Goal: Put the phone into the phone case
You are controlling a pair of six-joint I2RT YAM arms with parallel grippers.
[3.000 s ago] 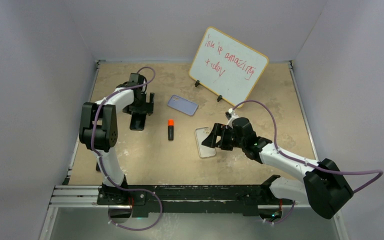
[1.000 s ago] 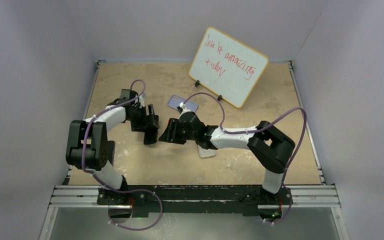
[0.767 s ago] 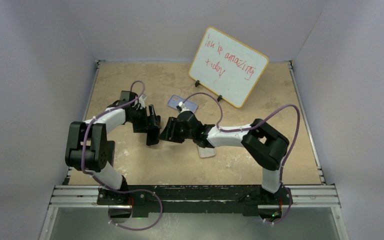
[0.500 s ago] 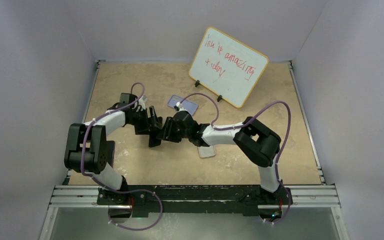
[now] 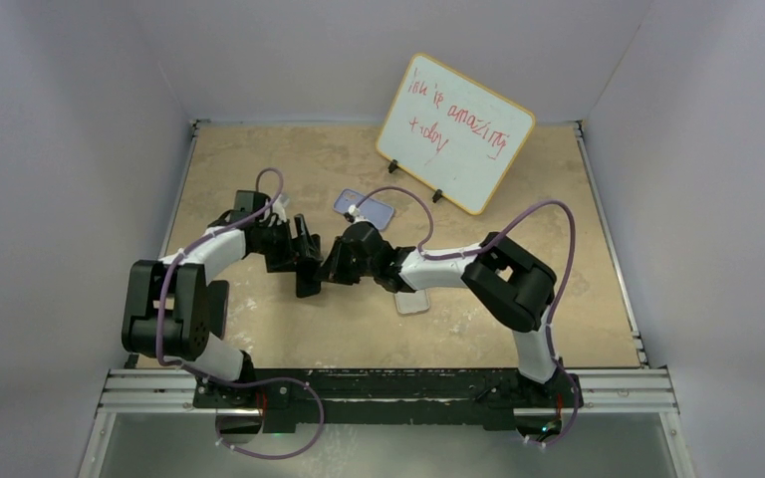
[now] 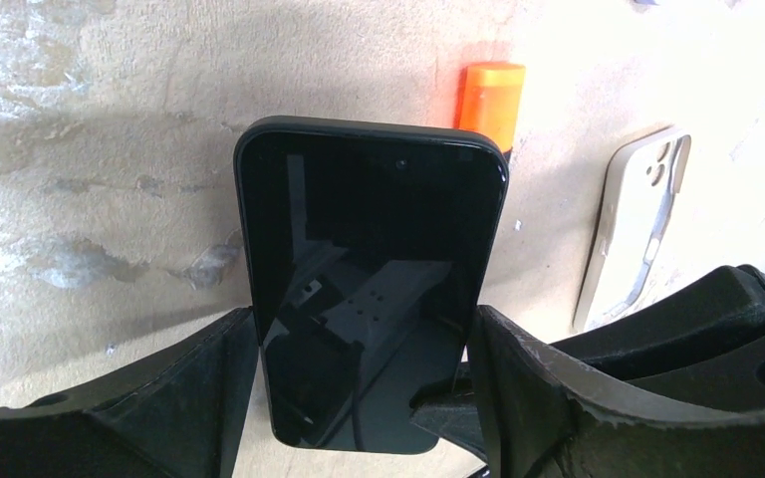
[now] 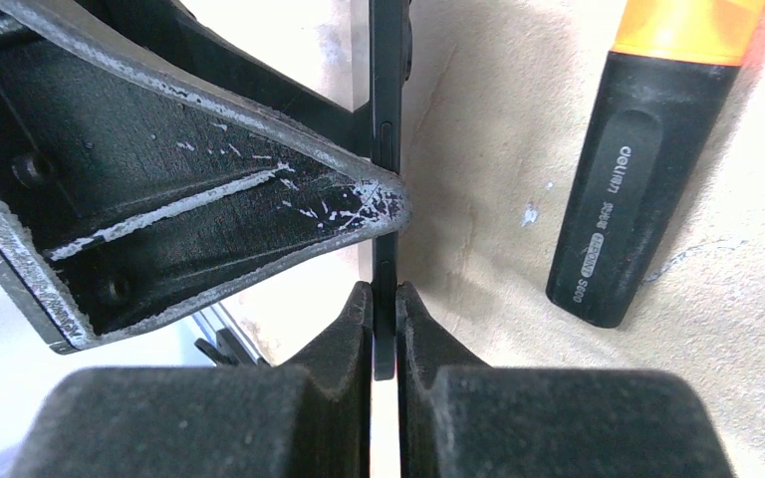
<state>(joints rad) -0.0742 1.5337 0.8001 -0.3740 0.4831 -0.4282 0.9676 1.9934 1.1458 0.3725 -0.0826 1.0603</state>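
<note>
The phone (image 6: 371, 289), black and glossy, is held off the table, my left gripper (image 6: 364, 334) shut across its width. In the right wrist view the phone (image 7: 386, 119) shows edge-on, and my right gripper (image 7: 385, 299) is shut on that thin edge, just below a left finger (image 7: 189, 189). From above, both grippers meet at the table's middle, the left gripper (image 5: 304, 261) against the right gripper (image 5: 331, 267). The lavender-blue phone case (image 5: 367, 208) lies flat just behind them, partly crossed by the right arm's cable.
A black marker with an orange cap (image 7: 647, 169) lies on the table under the right gripper. A pale beige case (image 6: 637, 224) lies flat to the right, under the right forearm (image 5: 428, 269). The whiteboard (image 5: 455, 131) stands at the back right.
My right gripper has edged left to the phone and shut on its edge. The left gripper has kept its hold and shifted slightly toward the middle.
</note>
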